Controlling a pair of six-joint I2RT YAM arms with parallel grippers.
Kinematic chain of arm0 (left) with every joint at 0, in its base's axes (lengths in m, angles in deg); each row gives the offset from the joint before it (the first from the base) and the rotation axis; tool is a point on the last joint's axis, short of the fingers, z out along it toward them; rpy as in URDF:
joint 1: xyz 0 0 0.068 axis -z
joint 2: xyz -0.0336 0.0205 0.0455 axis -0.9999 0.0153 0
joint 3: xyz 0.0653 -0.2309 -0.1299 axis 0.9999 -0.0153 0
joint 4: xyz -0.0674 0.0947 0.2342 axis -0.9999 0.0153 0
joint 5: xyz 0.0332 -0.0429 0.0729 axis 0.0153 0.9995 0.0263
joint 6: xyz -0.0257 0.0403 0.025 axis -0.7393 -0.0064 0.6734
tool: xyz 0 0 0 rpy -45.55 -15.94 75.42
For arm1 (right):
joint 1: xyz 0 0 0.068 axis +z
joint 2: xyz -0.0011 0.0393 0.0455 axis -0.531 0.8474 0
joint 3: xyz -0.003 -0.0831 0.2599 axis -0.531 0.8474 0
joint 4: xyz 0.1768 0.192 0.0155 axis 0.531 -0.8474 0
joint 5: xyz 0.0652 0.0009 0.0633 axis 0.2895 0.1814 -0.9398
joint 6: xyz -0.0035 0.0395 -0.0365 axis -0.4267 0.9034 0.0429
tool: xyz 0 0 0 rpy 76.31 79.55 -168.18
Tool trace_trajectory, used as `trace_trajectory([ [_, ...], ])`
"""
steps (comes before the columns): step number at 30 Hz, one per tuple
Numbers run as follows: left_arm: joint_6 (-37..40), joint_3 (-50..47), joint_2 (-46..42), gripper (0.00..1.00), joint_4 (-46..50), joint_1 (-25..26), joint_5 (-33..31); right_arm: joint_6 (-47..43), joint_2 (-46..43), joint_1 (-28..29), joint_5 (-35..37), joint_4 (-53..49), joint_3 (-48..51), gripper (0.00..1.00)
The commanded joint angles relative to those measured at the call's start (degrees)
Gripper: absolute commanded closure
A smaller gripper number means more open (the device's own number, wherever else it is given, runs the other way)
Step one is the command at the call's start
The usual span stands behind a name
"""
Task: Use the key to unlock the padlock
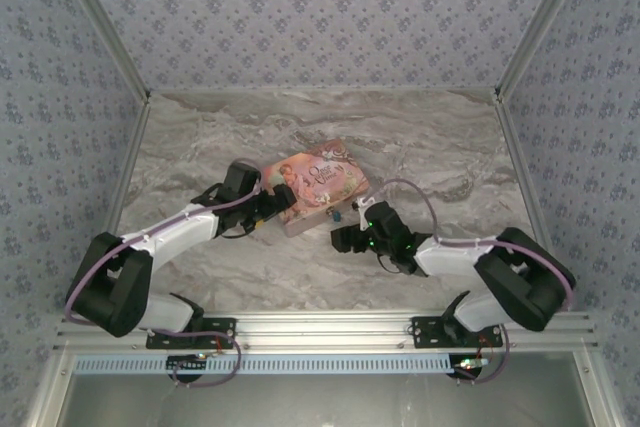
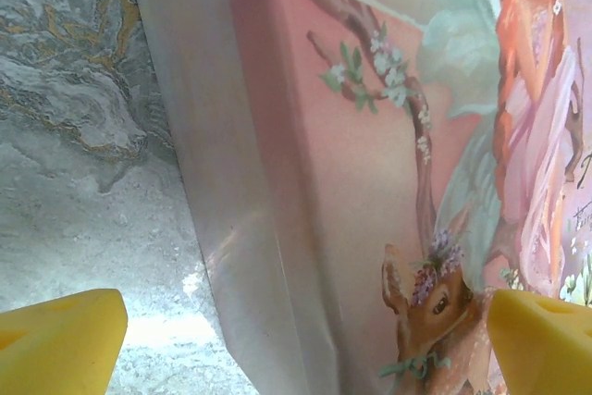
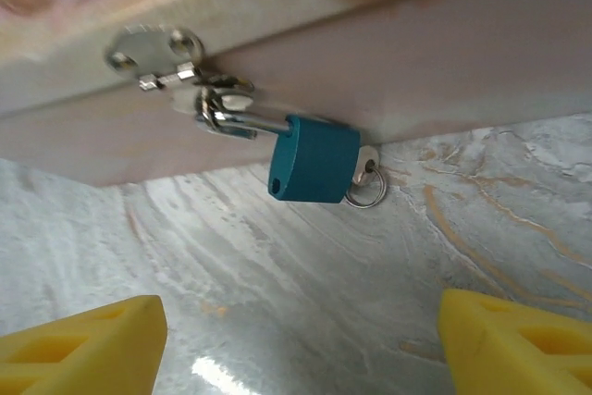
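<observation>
On my right wrist feed the right claw (image 3: pixel 296 358) stands wide open, its yellow fingertips (image 3: pixel 83 349) low at either side of the frame with bare marble between them. It holds nothing and touches nothing. The padlock (image 3: pixel 314 159) hangs just ahead of it, its shackle (image 3: pixel 231 117) looped through the hasp (image 3: pixel 153 48) on the side wall of the pink tin (image 3: pixel 444 62). The blue body is tilted and rests down near the table (image 3: pixel 277 275).

A silver key (image 3: pixel 368 173) with its ring shows at the padlock's lower end. I think it sits in the keyhole, but the body hides that joint.

The left claw (image 2: pixel 301 349) is also fully open and grips nothing. One fingertip is over the marble and the other over the tin's painted lid, with the tin's edge running between them. I cannot tell whether either pad touches the tin.

From above, the tin (image 1: pixel 318 182) lies askew mid-table, with the left claw (image 1: pixel 272 205) at its left corner and the right claw (image 1: pixel 345 237) near its front side. The padlock (image 1: pixel 337 215) is only a blue speck there. Open marble lies behind the tin and to both sides, out to the frame rails. The tin's far parts are cut off in both wrist feeds.
</observation>
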Motion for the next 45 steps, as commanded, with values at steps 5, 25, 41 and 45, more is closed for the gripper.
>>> trace_trajectory([
  [5, -0.8, -0.2, 0.4, 0.00, -0.3, -0.2, -0.4, -4.6, 7.2, 2.2, 10.1, 4.6, -4.1, 0.29],
  [25, -1.1, -0.8, 1.3, 0.01, -1.1, -0.2, 0.1, -9.3, 13.3, 2.1, 8.8, 15.1, -4.4, 0.62],
  [41, -1.2, -1.6, 1.0, 0.01, -1.0, -0.3, -0.5, -6.3, 11.1, 0.9, 6.6, 17.4, -1.5, 0.97],
  [45, -1.2, -2.3, 1.0, 0.00, -1.0, -0.2, -0.9, -2.2, 9.9, -0.4, 3.6, 18.9, -0.8, 0.98],
])
